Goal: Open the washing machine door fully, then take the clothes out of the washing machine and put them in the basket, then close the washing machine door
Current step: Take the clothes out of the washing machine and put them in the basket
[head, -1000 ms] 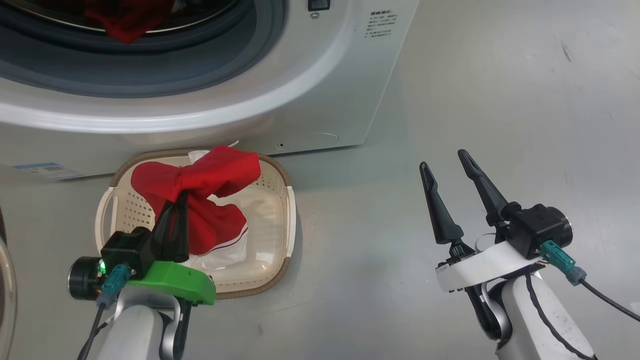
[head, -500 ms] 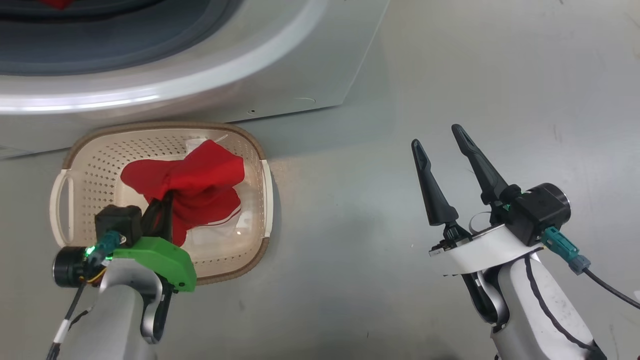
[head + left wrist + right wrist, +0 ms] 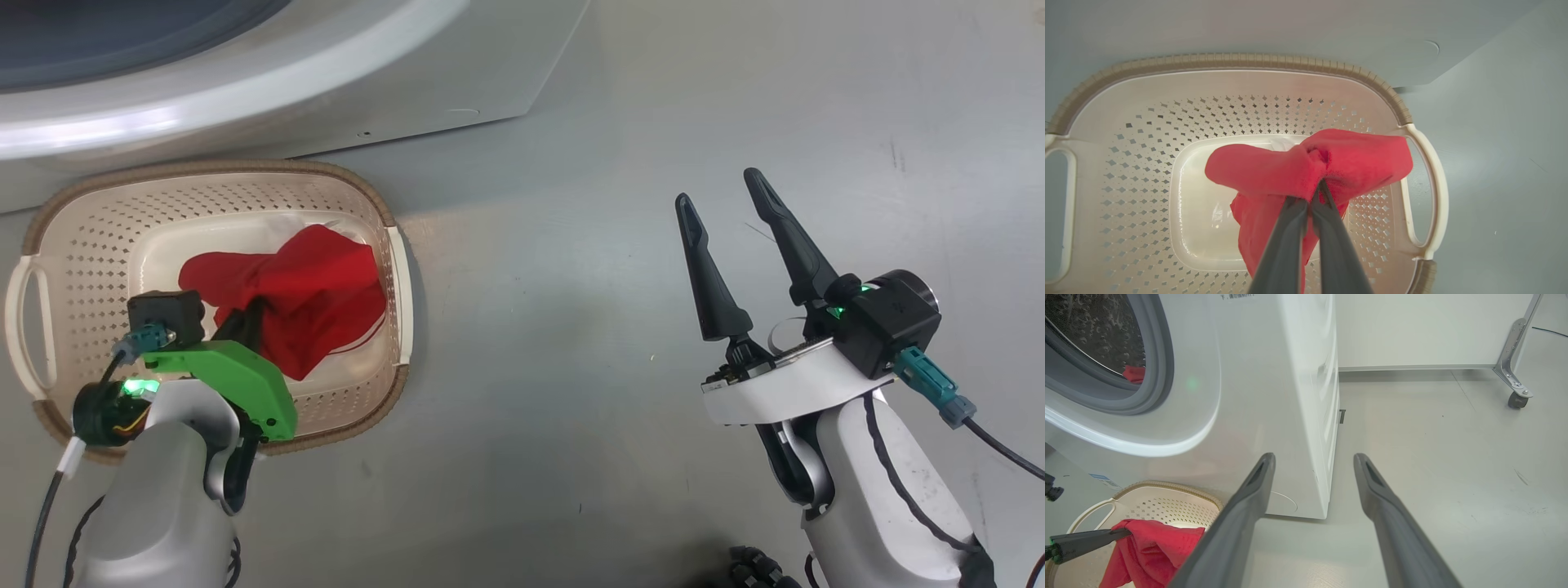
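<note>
The cream basket (image 3: 220,167) with its brown rim stands on the floor just in front of the white washing machine (image 3: 286,73). My left gripper (image 3: 245,318) is shut on a bunch of red clothes (image 3: 310,286), which hangs down into the basket. In the left wrist view the closed fingertips (image 3: 1316,190) pinch the red fabric (image 3: 1359,159) above the basket floor (image 3: 1200,228). My right gripper (image 3: 718,187) stands open over bare floor, to the right of the basket. More red cloth (image 3: 1134,373) lies inside the drum. The washing machine door is out of view.
Grey floor (image 3: 571,327) stretches between the basket and my right arm. In the right wrist view the machine's right side (image 3: 1327,396) faces open floor, with a white wall (image 3: 1412,326) behind and a metal leg on a castor (image 3: 1515,375) at the far right.
The head camera has tilted down, so the machine slid up partly out of the picture. My left gripper has lowered the red garment deeper into the basket. The right gripper stays open.
</note>
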{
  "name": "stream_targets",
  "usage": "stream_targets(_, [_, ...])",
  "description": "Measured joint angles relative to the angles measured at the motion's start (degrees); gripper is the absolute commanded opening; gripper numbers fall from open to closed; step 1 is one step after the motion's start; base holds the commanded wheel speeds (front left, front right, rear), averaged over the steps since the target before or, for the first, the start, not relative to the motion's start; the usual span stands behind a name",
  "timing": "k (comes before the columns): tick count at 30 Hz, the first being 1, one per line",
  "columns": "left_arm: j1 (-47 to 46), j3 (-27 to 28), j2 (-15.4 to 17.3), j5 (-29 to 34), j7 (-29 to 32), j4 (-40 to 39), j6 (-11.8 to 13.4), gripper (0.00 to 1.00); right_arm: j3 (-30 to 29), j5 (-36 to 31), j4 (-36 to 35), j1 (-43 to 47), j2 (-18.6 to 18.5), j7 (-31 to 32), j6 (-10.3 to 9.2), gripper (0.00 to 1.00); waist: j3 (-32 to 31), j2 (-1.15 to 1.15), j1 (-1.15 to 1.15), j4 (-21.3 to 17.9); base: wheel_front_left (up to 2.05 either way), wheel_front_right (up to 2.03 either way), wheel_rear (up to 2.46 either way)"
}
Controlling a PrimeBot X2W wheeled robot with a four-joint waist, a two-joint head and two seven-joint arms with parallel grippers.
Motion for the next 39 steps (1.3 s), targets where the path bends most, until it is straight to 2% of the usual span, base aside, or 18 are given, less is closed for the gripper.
stream_targets(10, [-4.2, 1.3, -0.1, -1.8, 1.5, 7.0, -1.2, 0.00, -0.1, 0.0, 0.3, -0.6, 0.0, 0.0, -0.09, 1.00, 1.0, 0.00, 0.00, 0.1, 0.00, 0.00, 0.00])
stream_targets(11, [-4.4, 1.5, -0.1, -1.9, 1.5, 7.6, -1.3, 0.15, -0.1, 0.0, 0.3, -0.9, 0.0, 0.0, -0.09, 1.00, 1.0, 0.00, 0.00, 0.1, 0.00, 0.00, 0.00])
stream_targets(12, [-4.7, 1.5, -0.1, -1.9, 1.5, 8.2, -1.4, 0.41, -0.1, 0.0, 0.3, -1.1, 0.0, 0.0, -0.08, 1.00, 1.0, 0.00, 0.00, 0.2, 0.00, 0.00, 0.00])
stream_targets(13, [-5.1, 1.7, -0.1, -2.0, 1.4, 9.0, -1.4, 0.86, -0.1, 0.0, 0.4, -1.1, 0.0, 0.0, -0.09, 1.00, 1.0, 0.00, 0.00, 0.2, 0.00, 0.00, 0.00])
stream_targets(14, [-5.4, 1.7, -0.1, -2.0, 1.3, 9.5, -1.4, 0.86, -0.1, 0.0, 0.5, -1.2, 0.0, 0.0, -0.09, 1.00, 0.9, 0.00, 0.00, 0.2, 0.00, 0.00, 0.00])
stream_targets(15, [-5.6, 1.7, -0.1, -2.0, 0.9, 10.1, -1.4, 1.00, -0.1, 0.0, 0.7, -1.2, 0.0, 0.0, -0.09, 1.00, 0.8, 0.00, 0.00, 0.3, 0.00, 0.00, 0.00])
stream_targets(34, [-5.5, 2.7, -1.2, -2.0, -11.7, 12.8, -1.3, 1.00, -1.2, -0.2, 3.4, -0.9, 0.0, 0.0, -0.41, 1.00, -5.0, 0.00, 0.00, 2.4, 0.00, 0.00, 0.00])
stream_targets(39, [-4.0, 2.4, -1.8, -1.7, -13.3, 11.6, -1.3, 1.00, -1.7, -0.9, 4.6, -0.3, 0.0, 0.0, -0.34, 1.00, -7.5, 0.00, 0.00, 3.3, 0.00, 0.00, 0.00])
